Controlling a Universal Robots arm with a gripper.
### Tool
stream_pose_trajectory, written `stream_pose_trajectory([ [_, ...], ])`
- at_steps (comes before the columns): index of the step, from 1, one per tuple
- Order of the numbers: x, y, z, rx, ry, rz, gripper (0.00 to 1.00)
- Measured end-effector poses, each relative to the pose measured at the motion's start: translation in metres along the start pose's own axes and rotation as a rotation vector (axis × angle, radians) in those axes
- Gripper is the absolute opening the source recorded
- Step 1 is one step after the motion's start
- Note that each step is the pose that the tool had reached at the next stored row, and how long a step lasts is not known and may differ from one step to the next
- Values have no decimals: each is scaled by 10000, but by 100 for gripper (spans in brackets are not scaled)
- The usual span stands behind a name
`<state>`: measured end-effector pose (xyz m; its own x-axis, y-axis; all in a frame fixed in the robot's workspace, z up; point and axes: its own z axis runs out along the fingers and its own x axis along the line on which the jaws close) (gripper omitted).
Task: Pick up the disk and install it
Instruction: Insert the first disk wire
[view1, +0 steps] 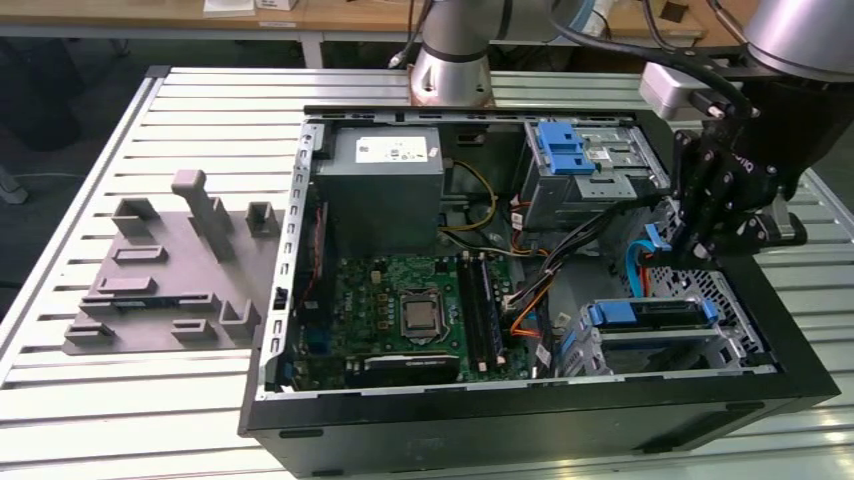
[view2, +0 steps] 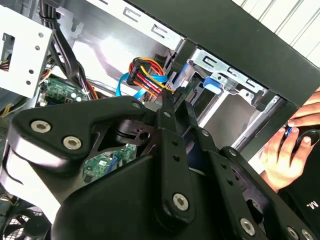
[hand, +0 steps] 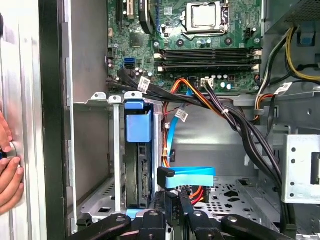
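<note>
**Jaws pinched nearly shut, gripping nothing, beside the seated disk**

Jaws are sitting almost closed and empty as the gripper (hand: 179, 204) is hovering inside the case's right side. One disk (hand: 137, 170) is standing on edge in the near-right cage (hand: 116, 165), just beside the gripper. One blue cable (hand: 189, 177) is lying at the fingertips; I judge it could be snagging them. One hand (hand: 7, 172) is outside the case wall, risking contact. Two cages, counting the far one (view1: 587, 160).

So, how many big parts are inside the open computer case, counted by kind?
Grey metal box: 1
Metal cages: 2
Green circuit board: 1
Disk: 1
Total: 5
</note>
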<state>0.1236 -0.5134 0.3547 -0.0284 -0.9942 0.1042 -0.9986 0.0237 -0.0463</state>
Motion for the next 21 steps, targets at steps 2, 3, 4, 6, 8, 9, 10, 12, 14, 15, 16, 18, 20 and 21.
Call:
stream_pose_trajectory([
  [2,0,0,5,1,7,0,25],
  [3,0,0,6,1,7,0,25],
  [4,0,0,5,1,9,0,25],
  [6,-1,0,7,1,7,0,25],
  [8,-1,0,7,1,7,0,24],
  [9,-1,0,7,1,7,-1,24],
  [10,-1,0,7,1,7,-1,17],
  [12,-1,0,7,0,-14,1,17],
  [14,1,1,9,-17,-110,5,17],
  [15,3,1,10,-34,-192,6,17],
  [16,8,0,12,-56,-280,7,17],
  [18,24,1,21,-87,-384,10,17],
  [20,44,0,30,-90,-392,9,17],
  [21,54,0,34,-90,-393,9,17],
])
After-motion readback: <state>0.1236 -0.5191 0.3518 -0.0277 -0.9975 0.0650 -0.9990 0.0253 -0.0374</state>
